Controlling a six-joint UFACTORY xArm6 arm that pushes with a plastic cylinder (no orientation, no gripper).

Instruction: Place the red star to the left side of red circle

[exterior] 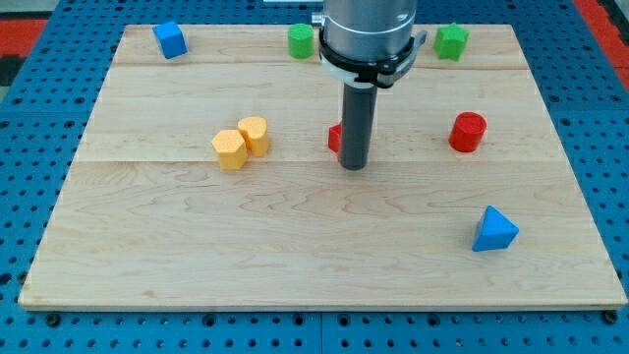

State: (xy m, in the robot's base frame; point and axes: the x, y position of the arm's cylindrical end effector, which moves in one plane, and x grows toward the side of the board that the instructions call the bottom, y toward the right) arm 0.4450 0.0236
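Note:
The red star [335, 138] lies near the board's middle, mostly hidden behind my rod; only its left edge shows. My tip [354, 166] rests on the board right in front of the star, at its lower right side, seemingly touching it. The red circle [468, 132], a short red cylinder, stands to the view's right of the star, well apart from it and from my tip.
Two yellow blocks [241, 142] sit touching left of the middle. A blue block [170, 39] is at top left, a green block [301, 41] at top centre, a green star-like block [451, 42] at top right, a blue triangle [493, 230] at lower right.

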